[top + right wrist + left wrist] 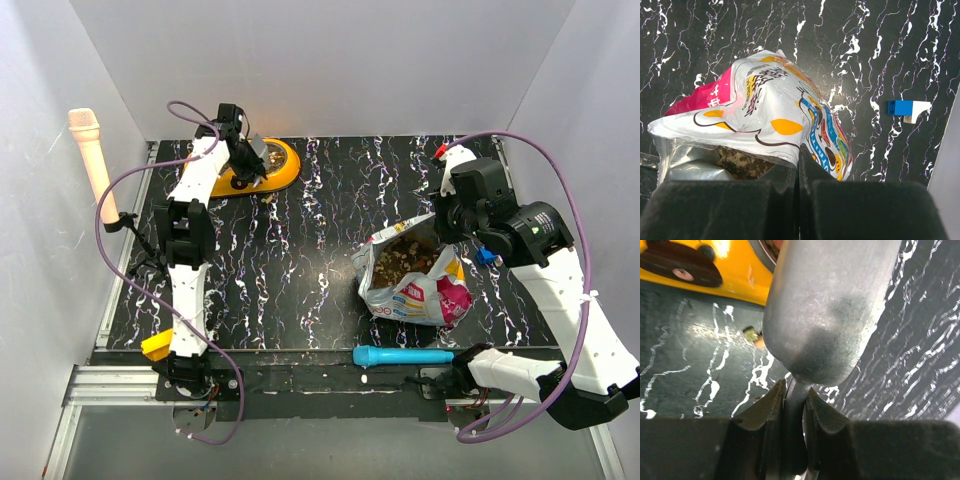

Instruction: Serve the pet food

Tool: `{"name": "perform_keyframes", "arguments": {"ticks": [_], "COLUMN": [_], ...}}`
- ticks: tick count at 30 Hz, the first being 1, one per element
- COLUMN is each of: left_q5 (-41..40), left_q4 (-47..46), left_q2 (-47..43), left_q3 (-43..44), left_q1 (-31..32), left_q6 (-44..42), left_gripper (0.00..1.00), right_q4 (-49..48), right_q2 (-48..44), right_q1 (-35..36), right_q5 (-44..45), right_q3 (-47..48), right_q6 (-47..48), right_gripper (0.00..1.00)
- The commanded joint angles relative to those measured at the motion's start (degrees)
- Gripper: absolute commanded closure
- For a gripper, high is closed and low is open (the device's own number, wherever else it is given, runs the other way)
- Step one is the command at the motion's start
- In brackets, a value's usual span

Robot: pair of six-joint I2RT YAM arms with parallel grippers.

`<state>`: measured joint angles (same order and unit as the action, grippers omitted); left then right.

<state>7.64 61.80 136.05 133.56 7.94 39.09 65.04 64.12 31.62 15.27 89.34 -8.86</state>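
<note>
Plainly, the left gripper (796, 392) has its jaws clamped on the thin handle of the grey metal scoop (830, 305). The scoop's dull rounded bowl fills the wrist view at twelve o'clock and overlaps the orange plastic double bowl (740, 282) at eleven o'clock. The right gripper (799, 162) is pinched together on the top edge of the silvery printed pouch (775, 105), whose mouth gapes upward. The pet food (405, 260) shows inside that mouth as a loose heap of small tan-brown nuggets. A few stray pieces (268, 198) lie on the black white-veined table (300, 260) just beside the orange bowl. In the top view the bowl sits at eleven o'clock on the table, close to the back edge. The pouch is at four o'clock, well apart from it, with marbled tabletop between them. A small blue-and-white block (907, 107) lies at three o'clock of the pouch, near the right wall. A light blue cylinder (400, 355) lies along the near edge at six o'clock. The pouch carries blue, yellow and magenta print, with white characters on the magenta panel too small to read.
</note>
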Motion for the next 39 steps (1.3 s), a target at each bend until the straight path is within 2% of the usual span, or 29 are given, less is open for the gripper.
{"name": "perform_keyframes", "arguments": {"ticks": [1,7,14,21,27,31,34,36,39], "left_q5": [10.18,26.52,37.97,33.15,25.60,26.10,26.37,29.52,29.98], "left_q4": [-8.17,-19.59,-27.95,-27.35,-22.07,-23.39,-20.25,-20.23,-21.63], "left_q2": [-10.62,-17.82,-31.87,-50.85,-65.89,-74.60,-77.25,-75.50,-74.61], "left_q3": [-5.66,-17.08,-34.20,-55.91,-72.80,-82.82,-89.15,-92.67,-95.14], "left_q1": [-1.53,-2.23,-1.36,0.57,9.79,13.85,14.91,14.99,15.17], "left_q6": [3.35,7.92,13.29,14.43,14.17,16.89,15.32,14.09,13.03], "left_gripper": [1.00,1.00,1.00,1.00,1.00,1.00,1.00,1.00,1.00], "right_q4": [-11.95,-12.56,-13.53,-13.44,-12.30,-12.13,-12.04,-12.04,-11.25], "right_q2": [-1.98,-1.28,0.83,3.03,4.35,4.88,5.23,5.32,6.02], "right_q1": [-0.06,0.11,0.03,0.11,-0.06,-0.06,-0.06,-0.06,-0.06], "right_q5": [1.61,1.17,0.12,-1.29,-0.68,-0.15,-0.59,-0.85,-0.94], "right_q3": [4.18,4.53,6.19,9.36,12.78,13.49,13.84,13.93,14.98], "right_q6": [-0.54,-0.45,-1.07,-1.77,-2.04,-1.86,-2.03,-2.21,-2.47], "right_gripper": [0.99,0.99,0.99,0.99,0.99,0.99,0.99,0.99,0.99]}}
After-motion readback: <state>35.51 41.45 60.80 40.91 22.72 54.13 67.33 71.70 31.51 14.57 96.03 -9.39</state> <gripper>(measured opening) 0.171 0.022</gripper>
